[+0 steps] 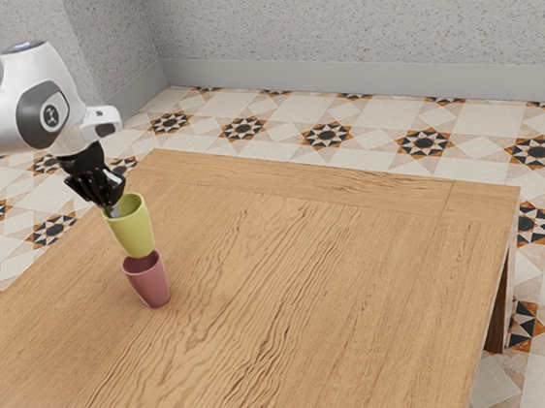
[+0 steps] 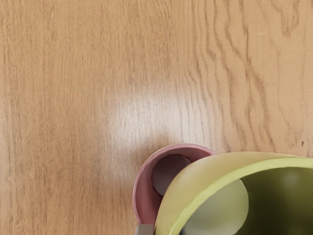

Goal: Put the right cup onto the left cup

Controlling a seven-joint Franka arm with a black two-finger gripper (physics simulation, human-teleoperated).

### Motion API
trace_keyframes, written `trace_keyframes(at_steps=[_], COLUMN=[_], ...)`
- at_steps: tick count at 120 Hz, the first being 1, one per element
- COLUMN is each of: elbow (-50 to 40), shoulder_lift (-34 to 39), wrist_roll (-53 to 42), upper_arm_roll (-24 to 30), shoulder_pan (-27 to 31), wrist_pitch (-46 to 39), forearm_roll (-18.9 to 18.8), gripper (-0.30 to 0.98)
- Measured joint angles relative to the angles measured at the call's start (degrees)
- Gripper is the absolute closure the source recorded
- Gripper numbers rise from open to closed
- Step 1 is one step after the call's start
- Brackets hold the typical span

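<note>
"Two cups are in front of you: where is the yellow-green cup (image 1: pixel 135 232) from your end effector (image 1: pixel 111 207)?"

"Right at its fingertips. You have the end effector clamped on the cup's wall at the rim, and the body of the cup hangs below it, toward the exterior view's right."

"And your pink cup (image 1: pixel 152 287)?"

"It stands upright on the table (image 1: pixel 293 309), lower than your end effector, with the yellow-green cup above its mouth. Your wrist view has the raised rim partly covering the pink one, while part of the pink cup's opening shows beside it."

"Are your cups touching?"

"You can't tell for sure from here. The bottom of the yellow-green cup is very near the pink rim, but you don't have it nested inside."
</note>
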State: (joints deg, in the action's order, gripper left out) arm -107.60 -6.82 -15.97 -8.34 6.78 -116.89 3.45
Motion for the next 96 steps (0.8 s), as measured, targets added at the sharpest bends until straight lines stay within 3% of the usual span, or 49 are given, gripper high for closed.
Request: trace_keyframes(at_steps=[76,84,96], elbow=[-1.33,-1.33,-1.33], shoulder_lift=[-4.64,-5.11,-5.29], wrist_roll=[-0.71,-0.72,-0.79], upper_arm_roll=[0.01,0.03,0.07], shoulder_pan=[0.86,0.86,0.86], wrist_pitch=[-4.58,-4.86,-5.12], forearm_roll=[0.03,0.34,0.82], gripper=[0.78,0.73,0.50])
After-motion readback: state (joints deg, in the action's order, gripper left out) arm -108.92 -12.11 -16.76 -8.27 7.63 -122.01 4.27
